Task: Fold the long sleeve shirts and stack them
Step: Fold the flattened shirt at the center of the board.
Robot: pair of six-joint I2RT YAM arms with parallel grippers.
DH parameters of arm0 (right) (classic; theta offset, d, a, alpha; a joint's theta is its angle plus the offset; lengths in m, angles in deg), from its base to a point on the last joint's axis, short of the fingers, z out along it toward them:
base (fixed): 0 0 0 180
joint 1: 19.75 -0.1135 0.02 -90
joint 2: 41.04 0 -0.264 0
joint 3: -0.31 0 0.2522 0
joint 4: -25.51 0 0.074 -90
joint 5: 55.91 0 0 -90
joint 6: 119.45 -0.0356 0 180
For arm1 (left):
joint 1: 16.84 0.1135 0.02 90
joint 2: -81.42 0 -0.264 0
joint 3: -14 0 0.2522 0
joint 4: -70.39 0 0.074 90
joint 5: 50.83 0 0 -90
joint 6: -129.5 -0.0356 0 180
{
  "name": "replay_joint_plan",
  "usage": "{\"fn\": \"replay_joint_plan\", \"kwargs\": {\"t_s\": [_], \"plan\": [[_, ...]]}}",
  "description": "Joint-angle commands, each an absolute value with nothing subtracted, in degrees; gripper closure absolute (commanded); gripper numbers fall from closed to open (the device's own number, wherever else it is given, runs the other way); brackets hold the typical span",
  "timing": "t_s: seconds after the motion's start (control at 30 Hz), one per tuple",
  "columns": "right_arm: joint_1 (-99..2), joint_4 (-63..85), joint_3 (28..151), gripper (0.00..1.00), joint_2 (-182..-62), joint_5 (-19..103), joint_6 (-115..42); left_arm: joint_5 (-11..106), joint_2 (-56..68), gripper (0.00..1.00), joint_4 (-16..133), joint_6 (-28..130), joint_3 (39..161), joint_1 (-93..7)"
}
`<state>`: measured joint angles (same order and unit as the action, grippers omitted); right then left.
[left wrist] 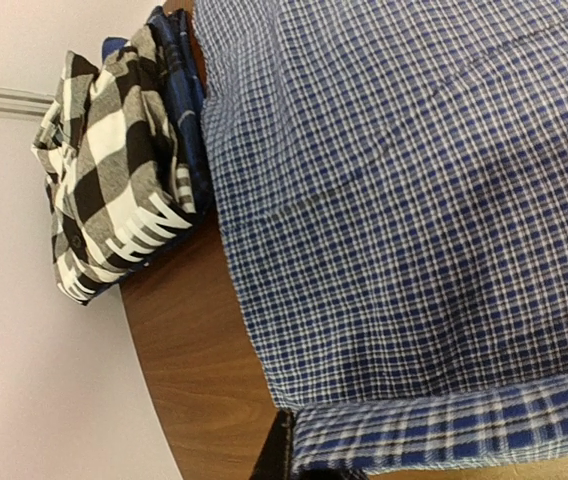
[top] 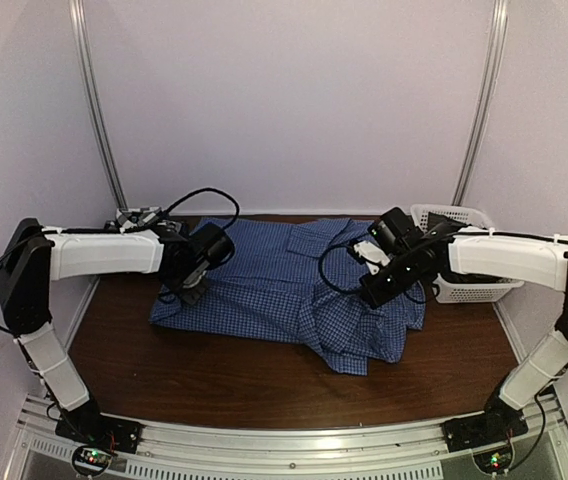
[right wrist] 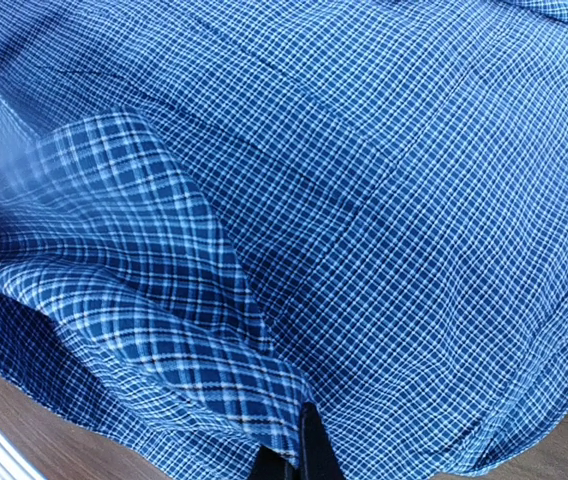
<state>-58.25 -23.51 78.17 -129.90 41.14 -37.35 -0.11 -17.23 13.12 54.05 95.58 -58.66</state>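
1. Cloth of the blue check shirt (top: 294, 290) is pinched in the left gripper (left wrist: 286, 458). The jaws are drawn together on a hem band that runs from the dark finger along the bottom edge of the wrist view.
2. Reaching in level from the left of the overhead frame, the left arm (top: 104, 255) bends its wrist down onto the shirt's left edge, and the gripper sits a little above the counter (top: 214, 370).
3. Likewise closed on the same shirt is the right gripper (right wrist: 302, 455). A raised fold of fabric gathers to a point at its dark finger, bottom centre of its wrist view.
4. Stretching in from the right of the overhead frame, the right arm (top: 504, 258) angles its wrist down over the shirt's right part.
5. Spread and rumpled, the blue check shirt covers the middle of the brown counter, with its collar toward the top of the frame.
6. Folded at the upper left of the left wrist view, a black-and-white plaid shirt (left wrist: 104, 160) bearing white letters is stacked with a navy shirt (left wrist: 182, 110), just beside the blue shirt's edge.
7. Behind the right arm, at the right of the overhead frame, stands a white basket (top: 464, 262).
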Motion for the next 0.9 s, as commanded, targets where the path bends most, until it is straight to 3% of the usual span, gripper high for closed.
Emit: {"fn": "replay_joint_plan", "kwargs": {"t_s": [0.0,0.43,0.67,0.87], "plan": [[-57.5,-23.9,81.1,1.00,-131.4,38.2,-37.7,-4.5,-19.8,1.00,10.3,51.1,100.1,-57.3],[-55.5,-25.7,88.8,1.00,-139.6,36.1,-34.9,-3.7,-24.8,0.88,9.4,48.4,102.3,-54.1],[-54.3,-26.3,91.6,1.00,-143.3,35.5,-34.1,-3.7,-27.0,0.72,10.0,47.9,102.4,-52.4],[-53.4,-26.2,94.3,0.99,-146.5,35.5,-33.8,-4.5,-28.9,0.69,9.8,48.2,102.9,-49.1]]}}
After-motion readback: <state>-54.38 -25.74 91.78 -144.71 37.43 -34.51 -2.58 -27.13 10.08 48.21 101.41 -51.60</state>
